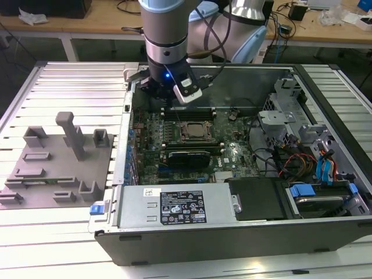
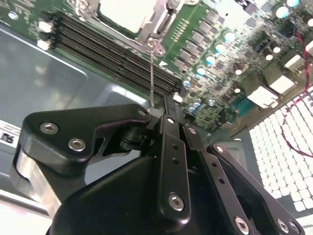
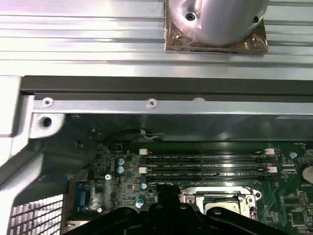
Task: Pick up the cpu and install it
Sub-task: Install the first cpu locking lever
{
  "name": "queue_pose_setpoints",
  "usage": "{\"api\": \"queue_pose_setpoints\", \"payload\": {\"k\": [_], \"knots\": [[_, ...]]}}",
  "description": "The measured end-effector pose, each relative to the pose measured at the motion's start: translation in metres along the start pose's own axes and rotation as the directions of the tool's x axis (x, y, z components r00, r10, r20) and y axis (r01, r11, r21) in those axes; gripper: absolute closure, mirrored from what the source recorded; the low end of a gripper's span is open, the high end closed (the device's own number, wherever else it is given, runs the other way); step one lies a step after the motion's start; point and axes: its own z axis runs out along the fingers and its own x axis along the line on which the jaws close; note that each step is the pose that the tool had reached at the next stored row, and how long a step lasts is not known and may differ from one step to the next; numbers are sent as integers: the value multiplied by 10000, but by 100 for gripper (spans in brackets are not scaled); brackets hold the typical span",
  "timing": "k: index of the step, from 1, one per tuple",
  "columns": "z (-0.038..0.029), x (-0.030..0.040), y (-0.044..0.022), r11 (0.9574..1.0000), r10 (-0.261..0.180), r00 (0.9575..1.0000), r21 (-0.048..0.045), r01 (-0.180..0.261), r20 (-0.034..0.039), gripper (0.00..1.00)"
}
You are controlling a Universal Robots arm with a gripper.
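A pale, silvery flat square that I take for the cpu lies inside the metal-framed socket in the middle of the motherboard. The same pale surface, the cpu, shows within the frame in the first wrist view. My gripper hangs over the memory slots behind the socket, near the case's back wall, its black fingers drawn together. A thin metal socket lever runs from the socket frame to the fingertips. In the exterior view the gripper is just behind the socket.
The open computer case holds a power supply at the front, with drive cages and cables on the exterior view's right. A grey fixture tray sits on the exterior view's left. The case's back rim is close by.
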Motion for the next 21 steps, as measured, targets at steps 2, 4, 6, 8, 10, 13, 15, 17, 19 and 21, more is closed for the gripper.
{"api": "queue_pose_setpoints", "payload": {"k": [2, 4, 6, 8, 10, 13, 15, 17, 19, 21], "knots": [[6, -127, 0, 10000, 14, 10000, 0, -14, -51, 89], [9, -220, -1, 10000, 28, 9999, 1, -28, -99, 89], [10, -255, -1, 10000, 35, 9999, 5, -35, -121, 89], [11, -256, -1, 10000, 35, 9999, 5, -35, -121, 89], [15, -256, -1, 10000, 58, 9999, 21, -58, -113, 89], [27, -255, -5, 9993, 364, 9993, 114, -364, -26, 89], [39, -254, -9, 9977, 651, 9979, 173, -652, 56, 89], [57, -256, -14, 9968, 781, 9969, 183, -783, 93, 89], [86, -260, -22, 9957, 902, 9958, 186, -905, 126, 89], [132, -280, -34, 9948, 1003, 9948, 187, -1006, 155, 89]]}}
